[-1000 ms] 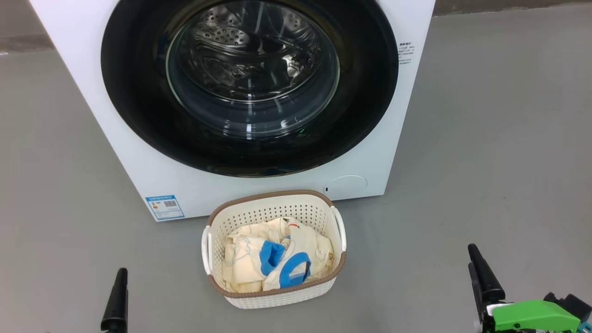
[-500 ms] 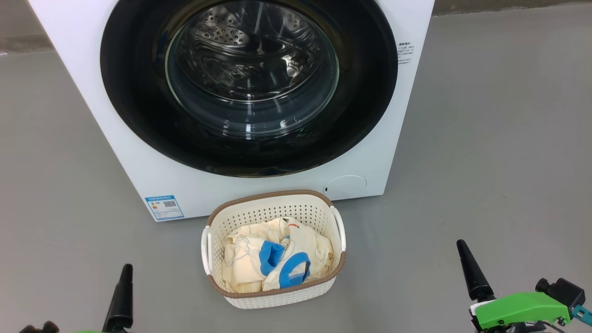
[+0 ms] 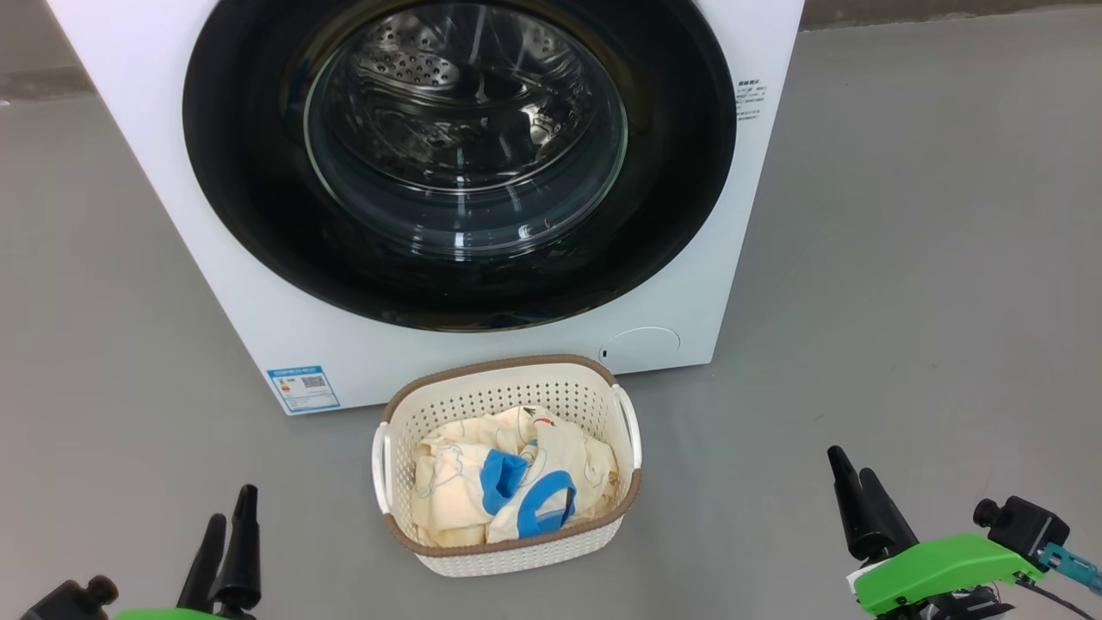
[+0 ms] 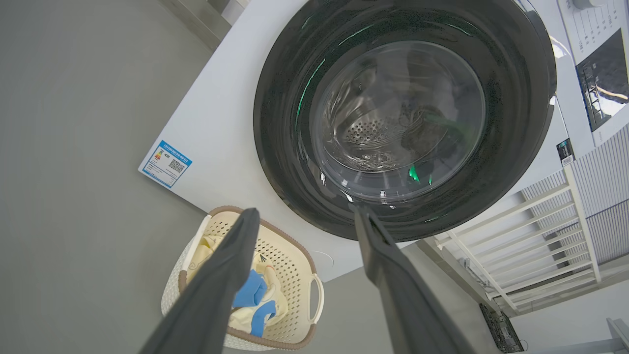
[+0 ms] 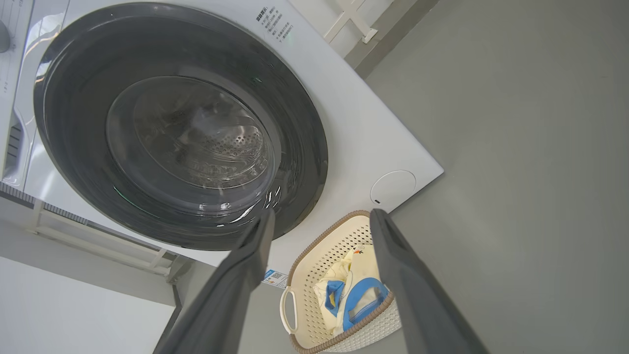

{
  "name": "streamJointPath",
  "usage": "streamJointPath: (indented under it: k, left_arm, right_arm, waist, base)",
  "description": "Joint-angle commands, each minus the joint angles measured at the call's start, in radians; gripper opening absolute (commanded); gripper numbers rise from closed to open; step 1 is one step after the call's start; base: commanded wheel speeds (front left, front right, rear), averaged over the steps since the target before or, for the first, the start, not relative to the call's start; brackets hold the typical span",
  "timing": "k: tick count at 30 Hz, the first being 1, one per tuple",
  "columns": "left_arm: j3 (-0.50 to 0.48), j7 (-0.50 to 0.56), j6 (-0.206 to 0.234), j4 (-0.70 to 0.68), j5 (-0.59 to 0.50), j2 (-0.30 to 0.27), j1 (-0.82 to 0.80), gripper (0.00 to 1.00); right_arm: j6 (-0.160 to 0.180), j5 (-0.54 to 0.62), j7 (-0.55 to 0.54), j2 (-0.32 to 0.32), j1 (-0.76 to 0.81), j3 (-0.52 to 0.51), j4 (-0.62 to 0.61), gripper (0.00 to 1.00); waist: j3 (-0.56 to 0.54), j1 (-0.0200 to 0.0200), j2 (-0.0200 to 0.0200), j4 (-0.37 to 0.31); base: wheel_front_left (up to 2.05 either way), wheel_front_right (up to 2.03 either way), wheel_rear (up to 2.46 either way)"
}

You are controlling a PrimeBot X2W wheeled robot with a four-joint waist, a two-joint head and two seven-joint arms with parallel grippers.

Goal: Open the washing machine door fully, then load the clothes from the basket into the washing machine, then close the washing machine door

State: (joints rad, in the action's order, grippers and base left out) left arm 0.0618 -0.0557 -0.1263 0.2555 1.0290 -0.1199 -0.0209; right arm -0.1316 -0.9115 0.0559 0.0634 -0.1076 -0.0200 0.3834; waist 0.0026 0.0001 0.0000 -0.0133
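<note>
The white washing machine (image 3: 258,284) stands in front of me with its round black-rimmed door (image 3: 689,172) shut flat against the front. The steel drum shows through the glass bowl (image 3: 465,129). On the floor before it sits the cream basket (image 3: 508,551) holding the cream-yellow clothes (image 3: 452,495) with blue trim. My left gripper (image 3: 231,508) is low at the left of the basket, open and empty. My right gripper (image 3: 851,478) is low at the right, open and empty. The wrist views show the door (image 4: 280,98) (image 5: 64,98), the basket (image 4: 295,275) (image 5: 300,275) and my spread fingers (image 4: 221,285) (image 5: 408,275).
Grey floor (image 3: 930,258) spreads on both sides of the machine. A blue label (image 3: 302,388) and a round flap (image 3: 640,344) sit low on the machine's front. A white rack (image 4: 535,231) stands beside the machine. A control panel (image 4: 604,78) is at the machine's top.
Both grippers have turned, so that both fingers of each now show. The basket, clothes and door have not moved.
</note>
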Motion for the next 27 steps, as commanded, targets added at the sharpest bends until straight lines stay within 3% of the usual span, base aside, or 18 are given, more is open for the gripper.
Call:
streamJointPath:
  k: [1, 27]
  left_arm:
    - [-0.012, -0.014, -0.002, -0.032, -0.040, -0.030, -0.039, 1.00]
    - [0.011, -0.089, -0.003, -0.001, -0.379, -0.069, -0.032, 1.00]
  right_arm:
    - [0.000, 0.049, 0.017, 0.008, -0.057, 0.015, -0.018, 1.00]
    - [0.001, 0.449, 0.090, -0.003, -0.095, 0.034, 0.021, 1.00]
  waist:
    - [0.000, -0.0001, 0.0000, -0.001]
    - [-0.012, -0.0001, 0.0000, -0.005]
  base:
    - [0.00, 0.00, 0.00]
    - [0.00, 0.00, 0.00]
